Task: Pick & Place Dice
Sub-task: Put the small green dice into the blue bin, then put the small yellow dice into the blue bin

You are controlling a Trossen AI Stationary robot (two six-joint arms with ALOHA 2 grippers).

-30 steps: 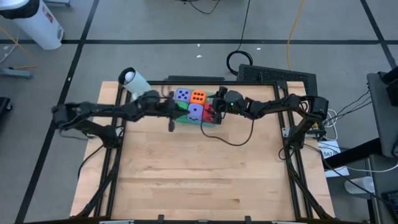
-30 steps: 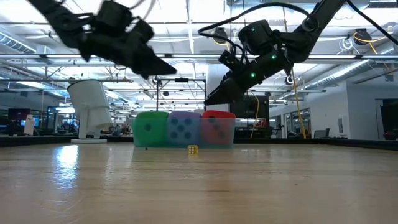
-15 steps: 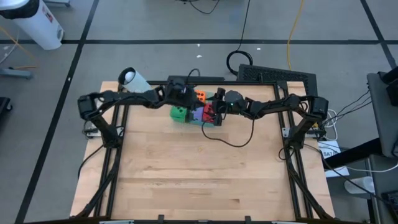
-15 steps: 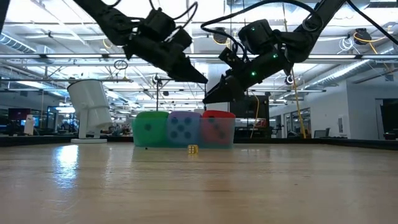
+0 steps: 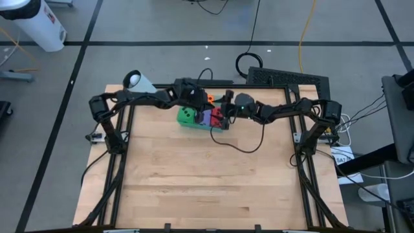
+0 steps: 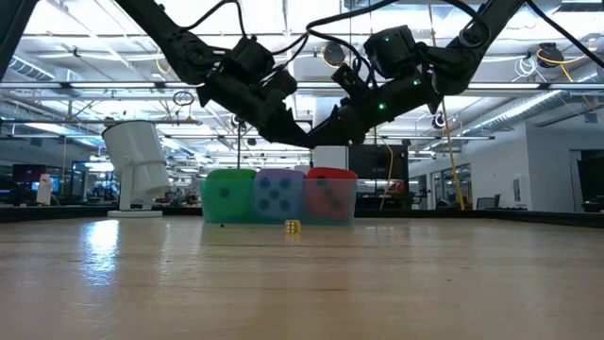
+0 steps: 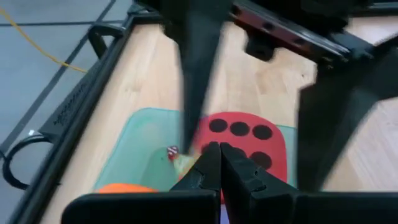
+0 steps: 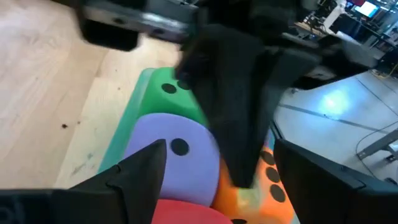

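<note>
Dice in teal tray (image 5: 191,124) at counter's (image 5: 207,181) far edge. Left hand (image 7: 214,163) pinched shut above edge between orange and purple dice, empty. Right hand (image 8: 217,163) wide open over purple die (image 8: 168,158), empty.

The whole wooden table (image 5: 207,181) is seen from straight overhead and, level, from its surface. The shallow teal rectangular tray (image 7: 134,146) is framed closely by both wrist cameras.

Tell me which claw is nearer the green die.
Left. The left claw hovers just beyond the green die, over the tray; the right claw hangs farther off, past the purple die.
</note>
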